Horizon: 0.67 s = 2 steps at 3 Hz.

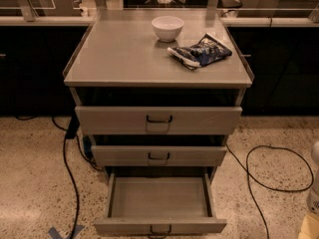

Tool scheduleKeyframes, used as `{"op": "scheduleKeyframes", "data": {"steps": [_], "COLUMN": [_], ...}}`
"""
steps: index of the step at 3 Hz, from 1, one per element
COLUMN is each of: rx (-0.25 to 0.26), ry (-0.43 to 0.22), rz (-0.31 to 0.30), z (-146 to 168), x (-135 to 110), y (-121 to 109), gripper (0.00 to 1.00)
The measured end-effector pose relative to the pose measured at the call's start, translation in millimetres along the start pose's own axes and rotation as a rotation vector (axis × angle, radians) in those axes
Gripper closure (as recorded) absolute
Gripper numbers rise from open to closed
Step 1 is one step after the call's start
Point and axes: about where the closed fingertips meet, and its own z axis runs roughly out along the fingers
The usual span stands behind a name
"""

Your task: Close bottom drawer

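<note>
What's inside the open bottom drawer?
The grey-beige metal bottom drawer shows a bare tray floor; its rear end is covered by the cabinet. The pale pincer is at right edge.

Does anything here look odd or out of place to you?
The bottom drawer stands pulled far out and empty, while the top drawer and middle drawer sit further in. Loose cables trail on the floor. Nothing looks spilled. The gripper shows only at the lower right edge, apart from the drawer.
</note>
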Motion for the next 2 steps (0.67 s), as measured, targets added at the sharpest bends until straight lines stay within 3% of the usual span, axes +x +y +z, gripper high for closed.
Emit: {"op": "scheduleKeyframes", "data": {"steps": [1, 2], "rx": [0.046, 0.061], "ry": [-0.039, -0.084], "rz": [-0.012, -0.058], "z": [27.4, 51.0], "x": [0.3, -1.7], "y": [2.7, 4.5], "gripper": [0.0, 0.0]}}
